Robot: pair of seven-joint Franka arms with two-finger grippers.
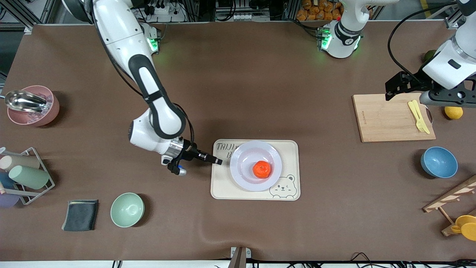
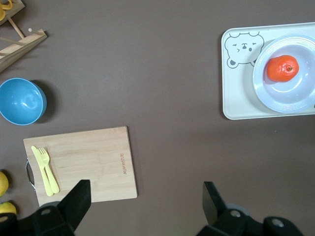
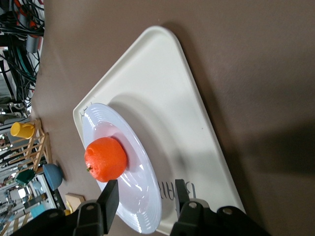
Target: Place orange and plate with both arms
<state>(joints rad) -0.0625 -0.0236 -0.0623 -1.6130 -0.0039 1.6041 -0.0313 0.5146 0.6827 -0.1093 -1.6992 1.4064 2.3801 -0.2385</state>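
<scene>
The orange (image 1: 262, 169) (image 2: 282, 69) (image 3: 105, 158) sits in the pale plate (image 1: 241, 175) (image 2: 290, 101) (image 3: 140, 167). The plate lies on the cream bear-printed tray (image 1: 223, 190) (image 2: 236, 98) (image 3: 162, 98) in the middle of the table. My right gripper (image 1: 219, 161) (image 3: 146, 184) is above the tray's edge, short of the plate's rim, on the side toward the right arm's end. It is open: its fingers are clear of the plate, off to the side of the rim. My left gripper (image 1: 388, 91) (image 2: 145, 189) hangs open and empty over the edge of the wooden cutting board (image 1: 386, 119) (image 2: 93, 162).
Yellow cutlery (image 1: 418, 115) lies on the cutting board, with a lemon (image 1: 453, 112) beside it. A blue bowl (image 1: 438, 162) and a wooden rack (image 1: 453, 201) stand nearer the camera. Toward the right arm's end are a mint bowl (image 1: 127, 209), dark cloth (image 1: 80, 215), cup rack (image 1: 22, 175) and pink bowl (image 1: 31, 106).
</scene>
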